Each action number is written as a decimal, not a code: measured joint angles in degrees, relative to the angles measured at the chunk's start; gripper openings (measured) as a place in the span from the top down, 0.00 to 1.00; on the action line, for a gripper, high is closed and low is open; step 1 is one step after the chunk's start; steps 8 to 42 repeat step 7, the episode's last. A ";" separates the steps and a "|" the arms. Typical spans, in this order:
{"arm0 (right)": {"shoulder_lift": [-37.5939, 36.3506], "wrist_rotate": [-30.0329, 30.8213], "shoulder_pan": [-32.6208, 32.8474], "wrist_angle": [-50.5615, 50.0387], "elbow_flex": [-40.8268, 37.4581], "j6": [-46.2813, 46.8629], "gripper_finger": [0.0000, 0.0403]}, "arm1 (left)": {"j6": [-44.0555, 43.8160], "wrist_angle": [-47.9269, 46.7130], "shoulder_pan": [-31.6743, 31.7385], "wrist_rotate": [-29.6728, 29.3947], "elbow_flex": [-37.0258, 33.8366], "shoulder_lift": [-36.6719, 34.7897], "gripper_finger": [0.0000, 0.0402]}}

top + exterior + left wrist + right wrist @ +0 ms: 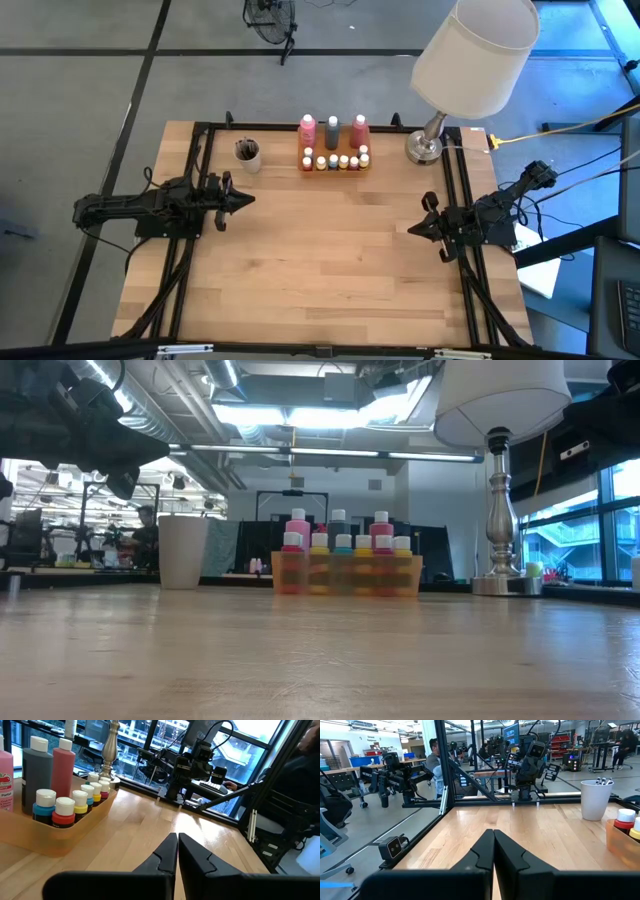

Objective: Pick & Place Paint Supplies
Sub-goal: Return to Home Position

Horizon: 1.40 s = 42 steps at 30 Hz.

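An orange tray (pixel 334 163) stands near the table's far edge and holds three tall white-capped bottles: pink (pixel 307 128), grey (pixel 333 128) and pink (pixel 359 128). A row of small pots (pixel 336 160) stands in the tray in front of them, also visible in the low view (pixel 345 543) and the left wrist view (pixel 65 810). A beige cup (pixel 247 154) with thin dark brushes stands left of the tray. My left gripper (pixel 248 199) waits shut at the table's left side, my right gripper (pixel 412 229) shut at the right side. Both are well short of the tray.
A table lamp with a white shade (pixel 470 50) and a metal base (pixel 424 148) stands right of the tray at the far right corner. Bare wooden tabletop (pixel 330 260) lies between the two grippers and toward the near edge. People show in the room beyond.
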 joint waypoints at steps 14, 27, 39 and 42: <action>0.00 -0.01 0.01 0.00 0.00 0.02 0.98 | 0.00 -0.01 -0.02 0.00 0.00 0.00 0.98; 0.00 -0.01 0.01 0.00 0.00 0.02 0.98 | 0.00 -0.01 -0.02 0.00 0.00 0.00 0.98; 0.00 -0.01 0.01 0.00 0.00 0.02 0.98 | 0.00 -0.01 -0.02 0.00 0.00 0.00 0.98; 0.00 -0.01 0.01 0.00 0.00 0.02 0.98 | 0.00 -0.01 -0.02 0.00 0.00 0.00 0.98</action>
